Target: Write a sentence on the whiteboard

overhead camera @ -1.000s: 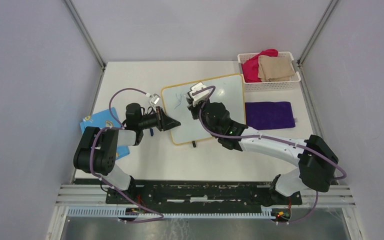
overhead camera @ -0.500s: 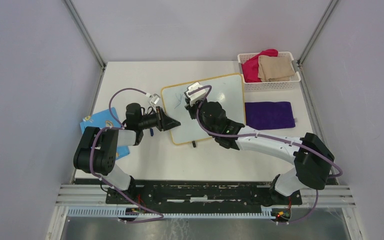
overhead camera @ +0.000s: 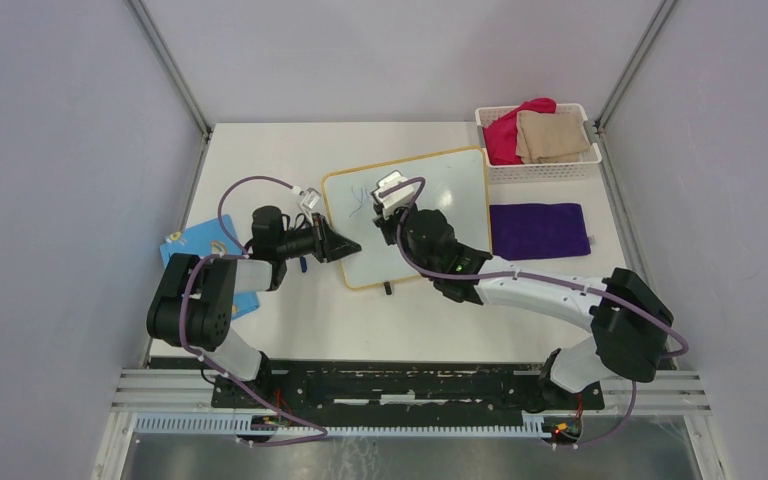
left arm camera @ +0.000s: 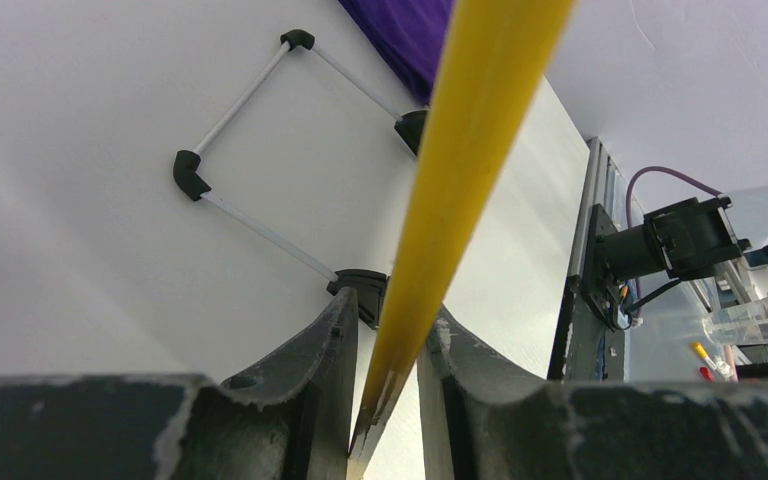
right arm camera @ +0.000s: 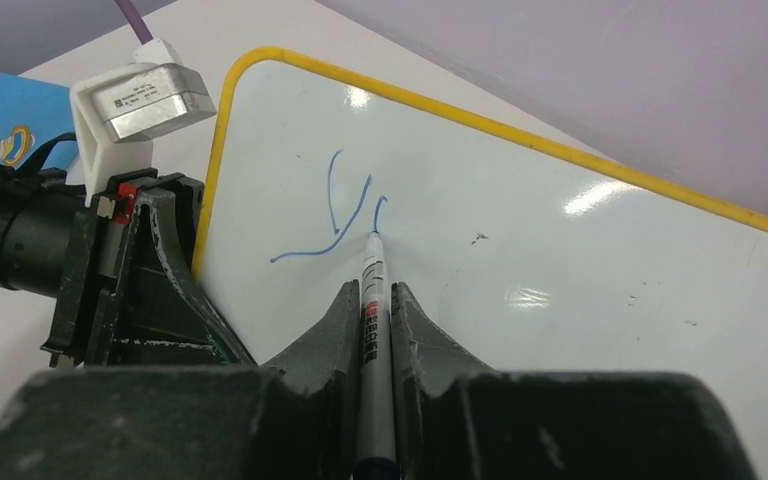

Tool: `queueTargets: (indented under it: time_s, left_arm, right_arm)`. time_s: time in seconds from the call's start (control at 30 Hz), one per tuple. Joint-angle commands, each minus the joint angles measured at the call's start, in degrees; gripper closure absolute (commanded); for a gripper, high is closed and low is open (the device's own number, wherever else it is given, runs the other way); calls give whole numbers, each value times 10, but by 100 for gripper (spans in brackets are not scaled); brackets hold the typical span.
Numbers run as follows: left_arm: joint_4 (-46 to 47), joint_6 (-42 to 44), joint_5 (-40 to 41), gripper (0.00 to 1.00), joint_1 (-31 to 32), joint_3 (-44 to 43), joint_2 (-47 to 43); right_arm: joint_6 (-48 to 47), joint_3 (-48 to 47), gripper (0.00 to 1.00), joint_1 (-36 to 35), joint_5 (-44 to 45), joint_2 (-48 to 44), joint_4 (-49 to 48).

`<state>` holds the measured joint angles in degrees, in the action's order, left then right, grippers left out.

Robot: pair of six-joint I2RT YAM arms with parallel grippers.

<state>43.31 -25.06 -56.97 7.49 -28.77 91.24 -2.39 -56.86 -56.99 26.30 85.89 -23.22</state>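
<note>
The whiteboard [overhead camera: 455,185], glossy white with a yellow rim, lies tilted mid-table. My left gripper [overhead camera: 345,245] is shut on its left edge, and in the left wrist view the yellow rim [left arm camera: 480,120] runs between the jaws of that gripper [left arm camera: 388,310]. My right gripper [right arm camera: 371,290] is shut on a grey marker [right arm camera: 372,320], whose tip touches the whiteboard [right arm camera: 560,260] near its upper left corner. Of the sentence, only a few thin blue strokes [right arm camera: 335,215] show, a y-like shape and a short curl. From above, my right gripper [overhead camera: 388,205] is mostly hidden under its wrist camera.
A white basket [overhead camera: 545,168] holding red and beige cloths stands at the back right. A purple cloth [overhead camera: 540,230] lies right of the board. A blue card [overhead camera: 200,250] lies under the left arm. The board's wire stand [left arm camera: 260,150] shows beneath it.
The right wrist has shifted slightly over the board's upper left with the marker. The left arm has not moved.
</note>
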Motion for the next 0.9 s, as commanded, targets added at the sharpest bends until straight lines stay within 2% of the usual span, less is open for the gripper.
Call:
queueTargets:
  time_s: [0.0,0.87]
  left_arm:
    - [-25,41,28,66,-1,-8,-4]
    - [-43,54,32,66,2,-11,-5]
  right_arm:
    - [-3,17,100,4,19,-19,-3]
    - [-18,-18,100,10,44,-21,-3]
